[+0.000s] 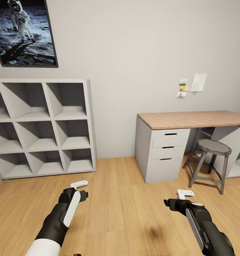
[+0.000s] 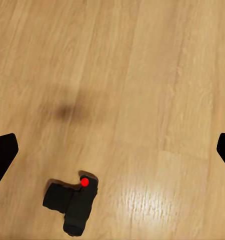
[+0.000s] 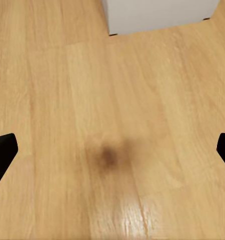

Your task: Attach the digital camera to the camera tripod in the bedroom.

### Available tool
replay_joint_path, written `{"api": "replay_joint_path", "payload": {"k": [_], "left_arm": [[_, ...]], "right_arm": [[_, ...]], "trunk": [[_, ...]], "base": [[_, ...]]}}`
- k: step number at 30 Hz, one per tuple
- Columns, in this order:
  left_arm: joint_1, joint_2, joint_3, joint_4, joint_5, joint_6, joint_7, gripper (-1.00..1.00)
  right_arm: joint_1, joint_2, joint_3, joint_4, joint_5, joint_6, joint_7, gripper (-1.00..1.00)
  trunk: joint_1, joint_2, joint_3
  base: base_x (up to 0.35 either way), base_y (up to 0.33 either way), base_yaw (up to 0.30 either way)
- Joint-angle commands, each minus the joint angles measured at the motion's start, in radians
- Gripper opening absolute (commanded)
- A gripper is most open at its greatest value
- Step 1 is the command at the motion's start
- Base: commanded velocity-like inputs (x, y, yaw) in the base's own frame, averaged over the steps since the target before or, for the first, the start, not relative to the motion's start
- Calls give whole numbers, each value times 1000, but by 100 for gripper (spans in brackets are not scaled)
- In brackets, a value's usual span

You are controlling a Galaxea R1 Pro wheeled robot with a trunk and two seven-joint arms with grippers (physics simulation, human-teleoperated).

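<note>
The digital camera [image 2: 75, 205], a small black body with a red dot on top, lies on the light wood floor [image 2: 142, 75] in the left wrist view, below and apart from my left gripper [image 2: 112, 155]. That gripper is open, its dark fingertips [image 2: 2, 155] spread wide with nothing between them. In the head view my left gripper [image 1: 79, 185] hangs low over the floor. My right gripper [image 1: 185, 194] hovers over bare floor, open and empty [image 3: 112, 155]. The camera tripod is out of view.
A white cube shelf [image 1: 41, 124] stands against the wall at left under an astronaut poster [image 1: 25, 32]. At right is a wood-topped white desk [image 1: 194, 119] with drawers [image 1: 168, 153] and a grey stool [image 1: 210, 158] beside it. Its white corner [image 3: 157, 15] lies ahead of my right gripper.
</note>
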Motion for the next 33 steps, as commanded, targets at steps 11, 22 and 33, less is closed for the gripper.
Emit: {"api": "replay_joint_path", "payload": {"k": [11, 22, 33], "left_arm": [[-1, 2, 2, 5, 16, 0, -5, 100], [-1, 125, 54, 35, 18, 2, -475, 100], [-1, 153, 98, 34, 8, -1, -519, 100]], "right_arm": [[-1, -1, -5, 4, 4, 5, 4, 100], [-4, -46, -35, -6, -10, 29, 180, 100], [-6, -124, -125, -5, 0, 38, 501, 100]], "trunk": [[42, -78, -36], [84, -155, -70], [126, -232, -105]], "base": [[0, 0, 0], [0, 0, 0], [0, 0, 0]]}}
